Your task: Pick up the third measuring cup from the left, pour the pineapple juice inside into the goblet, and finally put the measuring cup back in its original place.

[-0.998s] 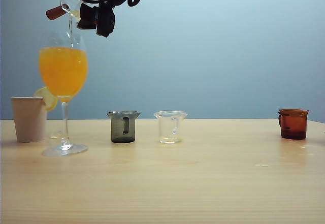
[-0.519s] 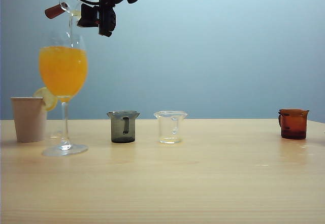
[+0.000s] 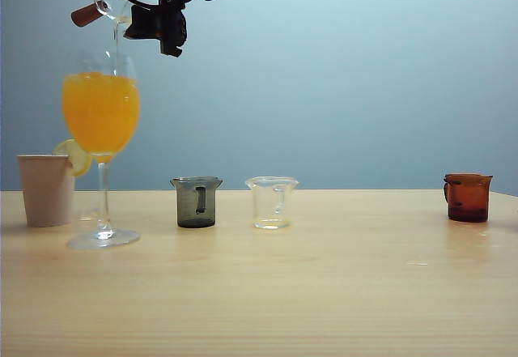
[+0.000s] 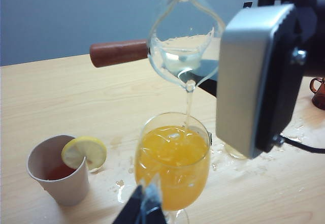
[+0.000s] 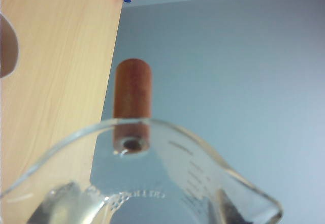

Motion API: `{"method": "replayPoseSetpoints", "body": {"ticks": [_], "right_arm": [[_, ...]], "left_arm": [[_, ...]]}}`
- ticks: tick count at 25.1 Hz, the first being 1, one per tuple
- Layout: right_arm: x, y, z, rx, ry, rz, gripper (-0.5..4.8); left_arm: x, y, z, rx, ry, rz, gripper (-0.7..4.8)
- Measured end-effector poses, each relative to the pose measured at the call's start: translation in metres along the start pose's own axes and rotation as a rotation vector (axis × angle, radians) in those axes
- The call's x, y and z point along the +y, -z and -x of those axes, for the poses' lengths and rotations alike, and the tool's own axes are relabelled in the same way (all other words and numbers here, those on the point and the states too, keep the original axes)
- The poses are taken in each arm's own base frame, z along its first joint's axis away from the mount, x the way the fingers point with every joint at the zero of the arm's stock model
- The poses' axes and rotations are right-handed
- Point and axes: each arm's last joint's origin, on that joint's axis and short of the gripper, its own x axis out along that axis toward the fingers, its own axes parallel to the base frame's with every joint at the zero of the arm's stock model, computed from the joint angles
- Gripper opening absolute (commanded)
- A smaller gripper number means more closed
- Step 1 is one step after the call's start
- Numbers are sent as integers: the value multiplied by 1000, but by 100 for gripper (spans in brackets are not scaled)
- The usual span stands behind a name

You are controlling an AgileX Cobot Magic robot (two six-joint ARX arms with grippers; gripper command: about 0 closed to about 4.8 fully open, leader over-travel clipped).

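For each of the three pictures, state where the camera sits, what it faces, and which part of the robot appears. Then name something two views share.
Exterior view: level with the table, facing the goblet; the right gripper tips the third measuring cup above it.
Left wrist view: on the left arm, above the goblet; the left gripper shows at the frame's edge, fingers together.
Right wrist view: on the right arm, looking along the tipped cup; no fingers clearly visible.
Shared: the cup's reddish-brown handle.

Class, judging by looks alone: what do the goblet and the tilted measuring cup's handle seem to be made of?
Goblet: probably clear glass; transparent, glossy, thin stem. Handle of the measuring cup: reddish-brown, matte, possibly wood or plastic; the cup is gripped by the right end effector.
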Motion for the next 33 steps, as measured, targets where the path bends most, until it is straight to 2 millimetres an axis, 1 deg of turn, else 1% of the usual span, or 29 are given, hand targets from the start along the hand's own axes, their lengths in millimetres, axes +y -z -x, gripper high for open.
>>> {"method": "replayPoseSetpoints", "body": {"ticks": [9, 27, 33], "right_arm": [[-1, -6, 0, -18, 19, 81, 303], [-3, -10, 0, -28, 37, 172, 303], [-3, -10, 0, -27, 38, 237, 303]], "left_arm": [[0, 0, 0, 0, 0, 0, -4], [0, 0, 0, 0, 0, 0, -4], [0, 0, 0, 0, 0, 0, -4]]}}
